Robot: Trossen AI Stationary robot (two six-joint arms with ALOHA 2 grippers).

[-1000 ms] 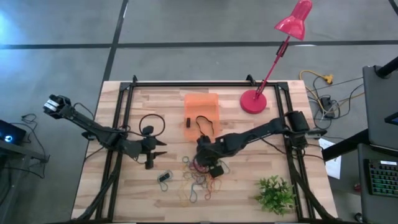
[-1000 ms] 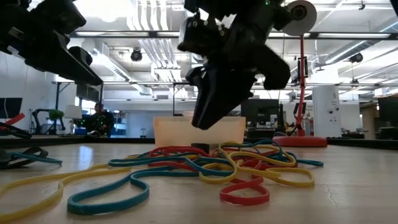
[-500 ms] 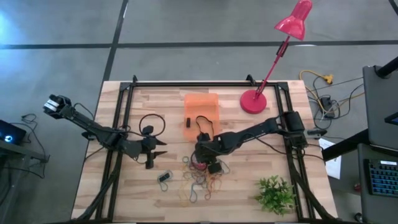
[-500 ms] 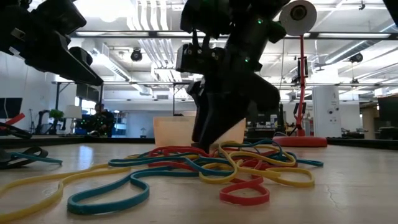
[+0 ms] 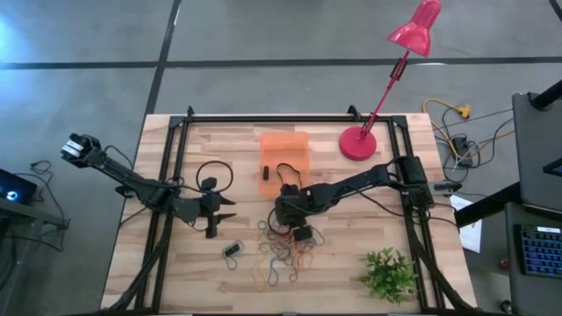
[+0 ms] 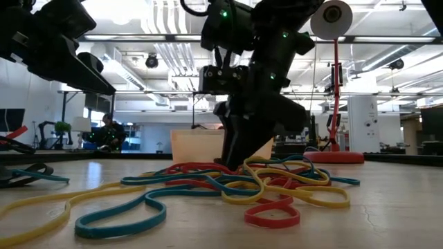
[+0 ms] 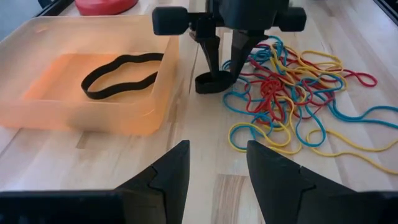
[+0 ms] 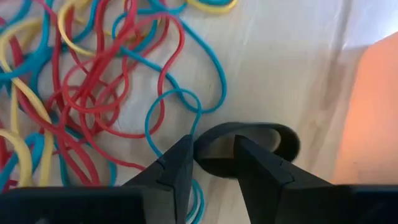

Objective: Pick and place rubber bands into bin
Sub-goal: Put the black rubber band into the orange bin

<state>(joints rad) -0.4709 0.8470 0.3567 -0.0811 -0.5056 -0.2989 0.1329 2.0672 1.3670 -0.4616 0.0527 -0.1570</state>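
1. You are working on a black rubber band (image 8: 249, 148) lying flat on the table (image 5: 369, 272), just off the bin's (image 5: 284, 151) near edge, at the 12 o'clock edge of the pile.
2. The rubber bands (image 5: 279, 250) are lying tangled in red, yellow and blue at the table's 6 o'clock side, so you are likely choosing this outlying band because it is sitting clear of the knot.
3. The bin is sitting at 12 o'clock from the pile, and a black band (image 7: 120, 74) is lying inside it.
4. You are holding the right gripper (image 5: 288, 219) tip-down over the black band, one finger inside the loop and one outside, straddling its edge. The jaws are standing narrowly apart; whether they are pinching the band yet, I cannot tell.
5. You are parking the left gripper (image 5: 221, 216) at 9 o'clock from the pile, well apart from it, jaws partly open and holding nothing, probably to keep the lane clear.
6. A thick black cable loop (image 5: 214, 173) is lying near the left arm, a red lamp base (image 5: 357, 143) at 3 o'clock from the bin, and a small plant (image 5: 389, 274) at the table's 4 o'clock corner.
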